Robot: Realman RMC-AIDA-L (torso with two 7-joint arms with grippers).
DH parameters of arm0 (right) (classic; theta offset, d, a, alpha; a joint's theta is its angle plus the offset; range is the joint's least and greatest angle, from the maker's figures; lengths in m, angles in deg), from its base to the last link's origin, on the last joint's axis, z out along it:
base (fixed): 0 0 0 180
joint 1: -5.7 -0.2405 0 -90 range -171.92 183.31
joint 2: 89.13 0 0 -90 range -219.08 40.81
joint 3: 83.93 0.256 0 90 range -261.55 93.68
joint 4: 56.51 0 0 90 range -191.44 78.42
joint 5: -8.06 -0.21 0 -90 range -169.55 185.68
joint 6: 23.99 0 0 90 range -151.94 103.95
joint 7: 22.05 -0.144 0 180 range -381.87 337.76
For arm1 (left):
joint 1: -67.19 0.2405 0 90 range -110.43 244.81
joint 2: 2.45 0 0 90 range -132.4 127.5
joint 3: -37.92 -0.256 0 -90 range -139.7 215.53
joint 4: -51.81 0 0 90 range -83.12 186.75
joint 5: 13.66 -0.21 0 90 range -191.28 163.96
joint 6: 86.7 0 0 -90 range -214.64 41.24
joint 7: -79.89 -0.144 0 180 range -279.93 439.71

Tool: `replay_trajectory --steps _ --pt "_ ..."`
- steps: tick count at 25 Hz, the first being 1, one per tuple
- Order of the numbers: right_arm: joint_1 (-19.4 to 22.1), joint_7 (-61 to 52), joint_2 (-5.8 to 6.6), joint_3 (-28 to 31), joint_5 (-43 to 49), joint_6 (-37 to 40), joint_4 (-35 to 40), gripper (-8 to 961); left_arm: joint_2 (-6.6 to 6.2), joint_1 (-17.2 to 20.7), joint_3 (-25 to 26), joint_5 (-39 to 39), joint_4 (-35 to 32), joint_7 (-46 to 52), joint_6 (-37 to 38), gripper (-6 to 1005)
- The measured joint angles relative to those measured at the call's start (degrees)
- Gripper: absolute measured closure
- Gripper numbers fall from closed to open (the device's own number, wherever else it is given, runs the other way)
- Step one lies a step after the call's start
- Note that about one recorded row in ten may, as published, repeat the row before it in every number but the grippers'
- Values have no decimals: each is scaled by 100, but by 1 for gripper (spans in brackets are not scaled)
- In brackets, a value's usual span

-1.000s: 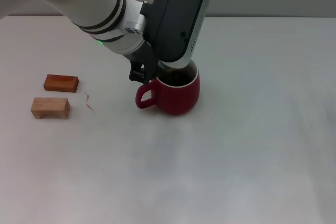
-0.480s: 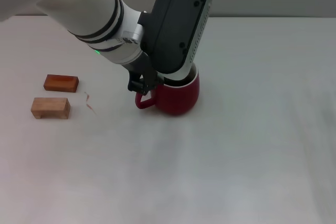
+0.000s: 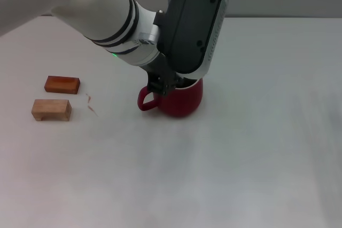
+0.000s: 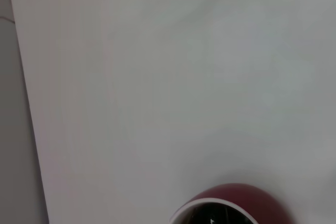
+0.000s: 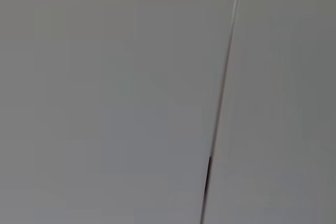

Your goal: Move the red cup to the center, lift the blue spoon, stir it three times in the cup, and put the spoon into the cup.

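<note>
The red cup [image 3: 183, 100] stands upright near the middle of the white table [image 3: 256, 132], its loop handle [image 3: 144, 100] pointing to the left in the head view. My left gripper [image 3: 179, 81] hangs directly over the cup's mouth, and its dark housing hides most of the opening and the fingers. The left wrist view catches the cup's rim [image 4: 231, 208] and dark inside just below the camera. The blue spoon is hidden in every view. My right arm is out of the head view, and its wrist camera faces only a plain grey wall.
A reddish-brown block [image 3: 62, 84] and a pale wooden block [image 3: 51, 109] lie at the left of the table, with a thin curled scrap [image 3: 91, 104] beside them. The table's edge [image 4: 26, 103] shows in the left wrist view.
My left arm has shifted a little to the right over the cup, covering more of its mouth. The cup has stayed in place.
</note>
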Motion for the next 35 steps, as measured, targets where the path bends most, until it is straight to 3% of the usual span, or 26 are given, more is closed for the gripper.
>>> replay_trajectory --steps 18,20,27,31,35 --pt "-43 0 9 0 -7 0 0 258 9 -279 84 -48 283 434 360 850" --pt "-43 0 9 0 -6 0 0 257 9 -272 96 -56 222 439 369 717" --pt "-26 0 9 0 -3 1 1 257 -12 -188 159 -61 -129 493 375 718" --pt "-16 0 9 0 -5 1 0 258 -21 -71 450 86 -409 594 165 719" --pt "-12 0 8 0 -15 1 0 258 -45 118 1036 776 -504 550 -345 720"
